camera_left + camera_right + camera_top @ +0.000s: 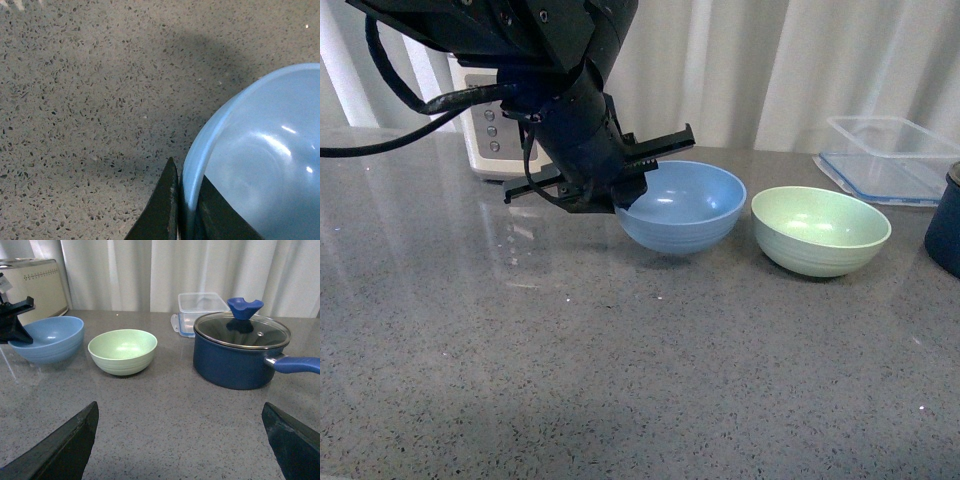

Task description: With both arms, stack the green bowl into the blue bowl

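Left pincer (pixel 186 175) clamped on rim of glossy blue bowl (pixel 685 205), ridged green bowl (pixel 820 230) just beside; right pincer (pixel 180 440) spread wide

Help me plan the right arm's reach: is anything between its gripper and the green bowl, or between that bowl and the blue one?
Nothing visible does. Only bare countertop separates the open right gripper from the green bowl, and that from the blue bowl. The left gripper pinches the blue bowl's opposite rim.

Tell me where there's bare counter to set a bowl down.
Widest bare patch: counter in front of the blue bowl and green bowl, nearest the robot. Crowded right of them: navy pot and clear box. Left gripper grips the blue bowl's rim.
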Action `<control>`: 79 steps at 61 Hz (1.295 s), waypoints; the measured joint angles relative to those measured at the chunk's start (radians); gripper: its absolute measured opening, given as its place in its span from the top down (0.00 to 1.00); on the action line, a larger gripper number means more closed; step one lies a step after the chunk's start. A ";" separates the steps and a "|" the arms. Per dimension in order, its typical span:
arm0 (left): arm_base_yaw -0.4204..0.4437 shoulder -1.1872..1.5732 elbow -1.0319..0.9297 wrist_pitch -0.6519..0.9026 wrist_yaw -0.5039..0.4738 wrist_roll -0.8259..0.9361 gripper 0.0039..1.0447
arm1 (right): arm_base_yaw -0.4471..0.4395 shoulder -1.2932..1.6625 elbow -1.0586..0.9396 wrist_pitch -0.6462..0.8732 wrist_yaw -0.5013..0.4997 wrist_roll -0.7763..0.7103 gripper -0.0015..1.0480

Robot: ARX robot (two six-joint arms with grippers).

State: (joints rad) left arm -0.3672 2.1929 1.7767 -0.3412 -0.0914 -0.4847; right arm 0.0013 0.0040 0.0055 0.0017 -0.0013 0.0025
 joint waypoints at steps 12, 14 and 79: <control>-0.007 0.021 0.016 -0.013 -0.011 0.001 0.97 | 0.000 0.000 0.000 0.000 0.000 0.000 0.10; -0.008 0.023 0.018 -0.019 -0.016 0.001 0.97 | 0.000 0.000 0.000 0.000 0.000 0.000 0.10; 0.139 -0.830 -1.059 0.968 -0.135 0.458 0.69 | 0.000 0.000 0.000 0.000 0.000 0.000 0.10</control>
State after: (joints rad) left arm -0.2283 1.3628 0.7174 0.6270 -0.2268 -0.0269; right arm 0.0013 0.0036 0.0055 0.0017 -0.0017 0.0025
